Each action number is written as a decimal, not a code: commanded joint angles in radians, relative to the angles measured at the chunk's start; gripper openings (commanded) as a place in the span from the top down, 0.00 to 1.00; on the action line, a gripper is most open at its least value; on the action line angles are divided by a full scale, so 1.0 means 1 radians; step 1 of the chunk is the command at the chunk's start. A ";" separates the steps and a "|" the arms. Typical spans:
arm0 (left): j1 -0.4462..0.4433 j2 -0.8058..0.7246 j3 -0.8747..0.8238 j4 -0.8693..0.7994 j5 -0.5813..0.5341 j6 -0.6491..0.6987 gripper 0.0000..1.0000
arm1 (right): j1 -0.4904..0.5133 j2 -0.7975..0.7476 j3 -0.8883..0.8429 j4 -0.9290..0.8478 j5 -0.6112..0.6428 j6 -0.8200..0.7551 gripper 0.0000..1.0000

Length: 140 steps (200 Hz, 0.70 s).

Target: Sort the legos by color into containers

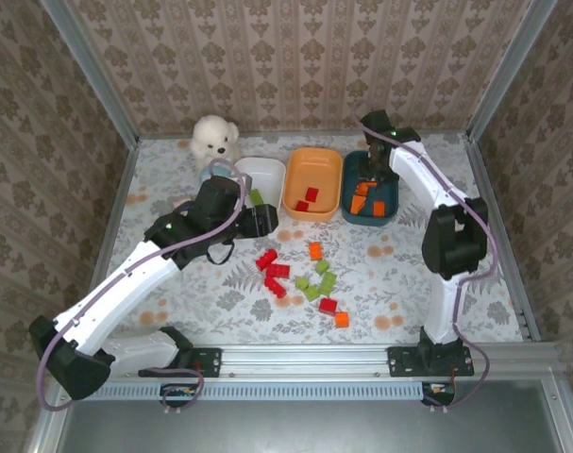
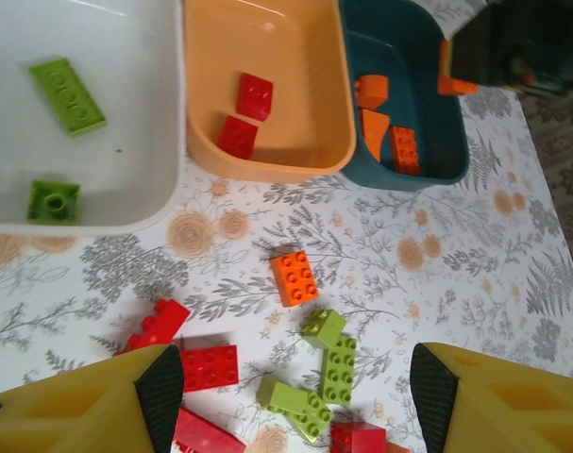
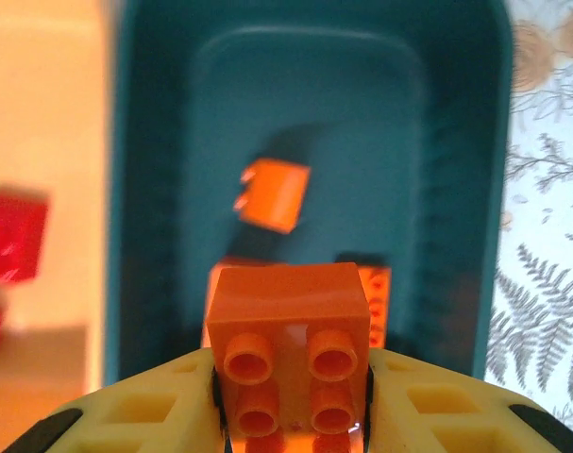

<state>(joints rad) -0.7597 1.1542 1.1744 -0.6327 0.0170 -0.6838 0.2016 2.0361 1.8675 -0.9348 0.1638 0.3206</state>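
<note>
Three dishes stand in a row at the back: white (image 1: 267, 171), orange (image 1: 311, 161) and dark teal (image 1: 346, 193). The white dish (image 2: 126, 203) has two green bricks (image 2: 67, 92), the orange dish (image 2: 295, 160) two red bricks (image 2: 255, 95), the teal dish (image 2: 428, 160) several orange ones (image 2: 405, 149). My right gripper (image 3: 291, 377) is opening around an orange brick (image 3: 288, 326) above the teal dish (image 3: 154, 189). Beside the white dish my left gripper (image 2: 295, 396) hangs open over loose red (image 2: 209, 366), green (image 2: 339, 370) and orange bricks (image 2: 294, 276) on the table.
A white plush toy (image 1: 214, 138) sits at the back left, with a small blue object (image 1: 213, 173) partly hidden behind my left arm. Metal frame rails (image 1: 116, 203) and patterned walls close in the table. More loose bricks (image 1: 328, 305) lie mid-table.
</note>
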 commanded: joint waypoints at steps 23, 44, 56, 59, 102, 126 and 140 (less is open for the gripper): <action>-0.020 0.006 0.029 0.027 0.002 0.020 0.32 | -0.041 0.193 0.187 -0.144 0.057 0.042 0.61; -0.020 -0.001 0.033 0.019 -0.009 0.018 0.32 | -0.046 0.258 0.224 -0.162 0.058 0.042 0.61; -0.020 -0.002 0.039 0.012 -0.013 0.019 0.32 | -0.050 0.278 0.229 -0.158 0.051 0.045 0.61; -0.021 -0.002 0.040 0.010 -0.015 0.020 0.32 | -0.051 0.283 0.231 -0.157 0.050 0.045 0.61; -0.019 0.002 0.051 0.007 -0.020 0.022 0.32 | -0.059 0.321 0.246 -0.138 -0.042 0.036 0.61; -0.019 0.011 0.046 0.014 -0.014 0.023 0.32 | -0.056 0.323 0.245 -0.123 -0.131 0.019 0.56; -0.019 0.019 0.043 0.015 -0.003 0.029 0.32 | -0.056 0.328 0.245 -0.128 -0.157 0.023 0.55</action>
<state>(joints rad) -0.7776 1.1675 1.1877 -0.6201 0.0120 -0.6788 0.1482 2.3455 2.0808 -1.0466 0.0986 0.3443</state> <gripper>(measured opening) 0.684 0.442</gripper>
